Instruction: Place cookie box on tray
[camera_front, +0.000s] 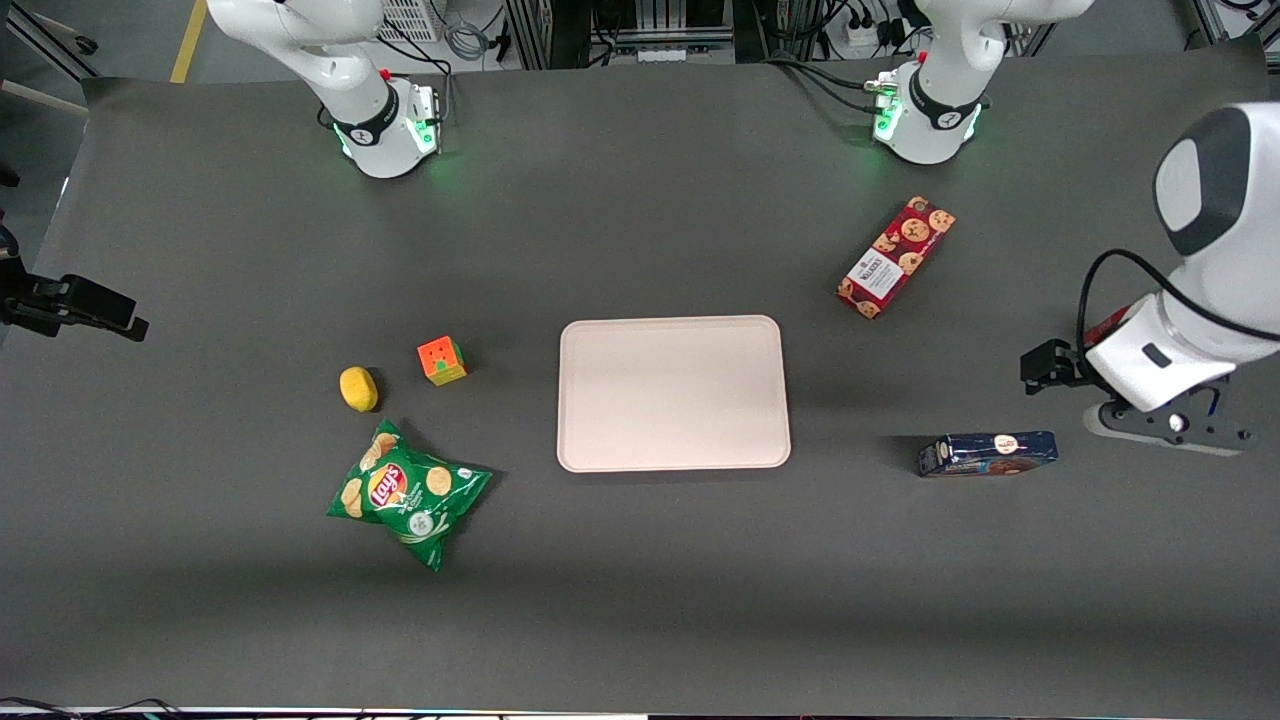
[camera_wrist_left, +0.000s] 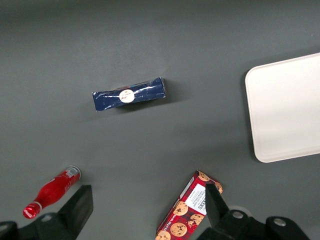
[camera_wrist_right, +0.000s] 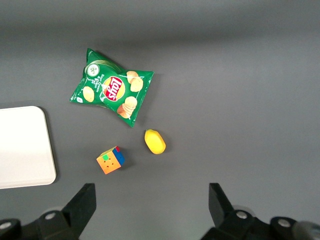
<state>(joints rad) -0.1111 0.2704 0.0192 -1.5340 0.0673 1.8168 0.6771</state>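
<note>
Cookie box (camera_wrist_left: 129, 94), navy with a round white-and-red logo, is lying flat on the table; the gripper (camera_wrist_left: 147, 212) is hovering released above.

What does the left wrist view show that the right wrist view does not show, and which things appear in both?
Only the left wrist view shows the cookie box lying on the table, the red cookie box, a red bottle and the left arm's claw, open and above the table, holding nothing. Only the right wrist view shows the chips bag, the yellow lemon-like object and the colour cube. Both show the empty tray.
</note>
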